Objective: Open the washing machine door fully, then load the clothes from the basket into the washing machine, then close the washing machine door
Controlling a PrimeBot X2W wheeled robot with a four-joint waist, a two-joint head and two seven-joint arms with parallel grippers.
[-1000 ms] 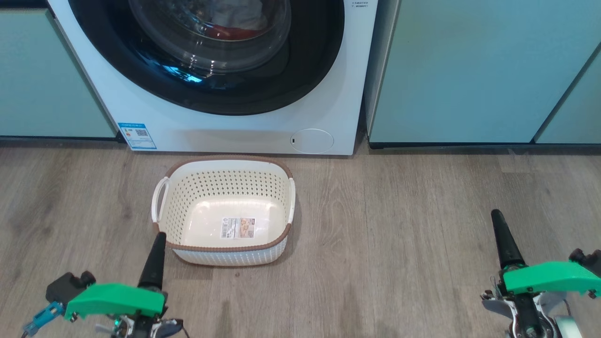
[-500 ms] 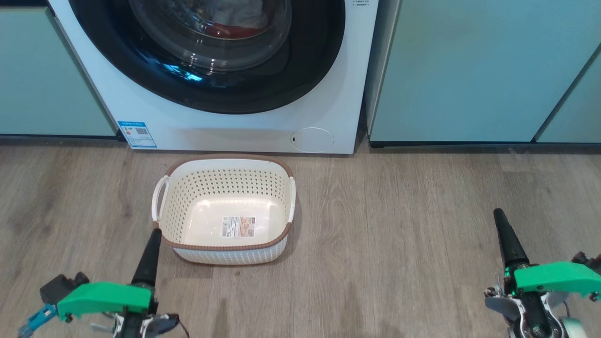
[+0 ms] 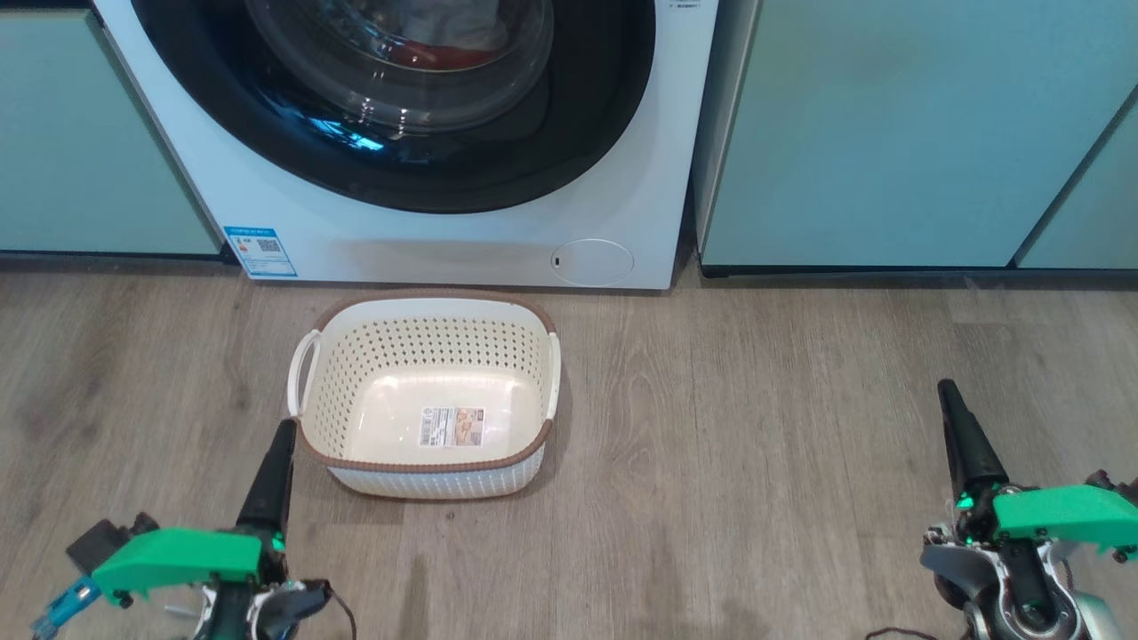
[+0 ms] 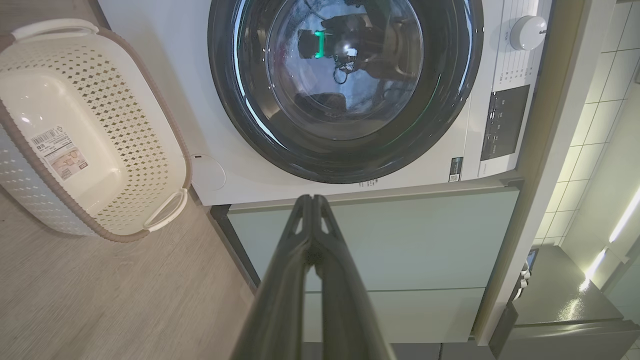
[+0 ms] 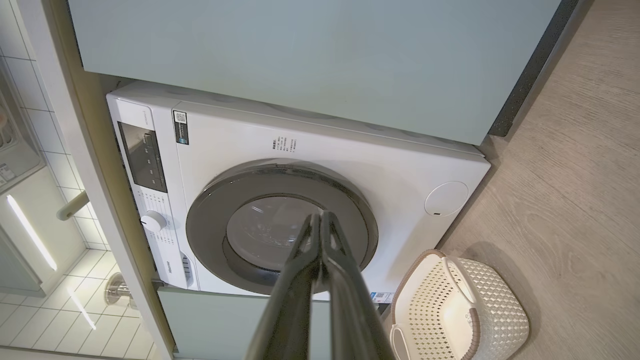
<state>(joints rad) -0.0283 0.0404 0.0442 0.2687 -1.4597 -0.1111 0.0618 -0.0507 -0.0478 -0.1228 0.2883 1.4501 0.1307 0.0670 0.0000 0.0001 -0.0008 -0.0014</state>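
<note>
Both grippers are pressed fully shut and carry nothing. The left gripper (image 3: pixel 284 431) points its closed fingers up just beside the near left corner of the basket (image 3: pixel 427 356). The right gripper (image 3: pixel 948 389) hangs over bare wooden floor (image 3: pixel 756 427), well apart from everything.

Over the last second you see the two arms ease outward, the left one to the left, off the basket's corner, and the right one a little to the right. The whole head view also slides slightly, which is the camera moving, not the basket or the machine. Neither gripper has opened in that time.

Read this as the arms drawing back to rest. The washing machine door (image 3: pixel 609 107) sits against the white front of the washing machine (image 3: pixel 427 244), and both wrist views show its black ring closed all round. Behind the glass bowl you can make out the clothes (image 3: pixel 436 55), red with white, lying in the drum. The basket stands upright on the floor just in front of the machine, with only the label (image 3: pixel 452 427) on its bottom.

You can judge the task done or nearly so: the clothes are loaded, the door is shut and nothing is left to fetch. You cannot confirm from here that the latch has caught, so check that before you stop.
</note>
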